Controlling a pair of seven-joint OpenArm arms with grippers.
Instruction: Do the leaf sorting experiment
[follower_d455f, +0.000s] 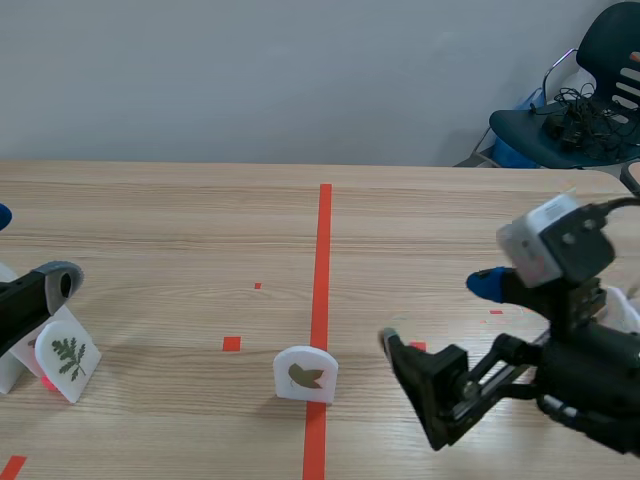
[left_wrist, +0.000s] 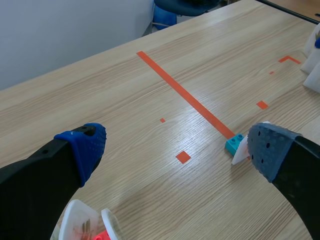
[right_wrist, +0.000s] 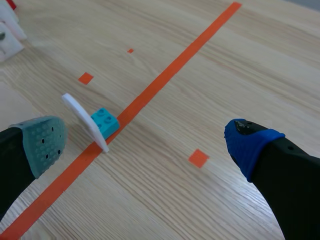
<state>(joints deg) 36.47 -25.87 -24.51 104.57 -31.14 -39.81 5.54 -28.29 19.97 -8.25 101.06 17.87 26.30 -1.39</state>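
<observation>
A white leaf card (follower_d455f: 305, 374) with a brown leaf stands upright on the red tape line at the table's middle. From behind it shows a teal block base (right_wrist: 105, 121) (left_wrist: 234, 144). It stands ahead of my open right gripper (follower_d455f: 438, 312) (right_wrist: 145, 145), toward the grey-green pad side, and is not touched. A second card (follower_d455f: 67, 357) with a green leaf leans at the left, just below my open left gripper (follower_d455f: 28, 250) (left_wrist: 177, 150). In the left wrist view that card (left_wrist: 87, 225), with a red base, lies under the blue-padded finger.
More white cards (left_wrist: 312, 75) stand at the table's right side, by the right arm (follower_d455f: 622, 308). A dark chair (follower_d455f: 590, 90) with cables stands beyond the table's far right corner. Small red tape squares mark the wood around the centre line.
</observation>
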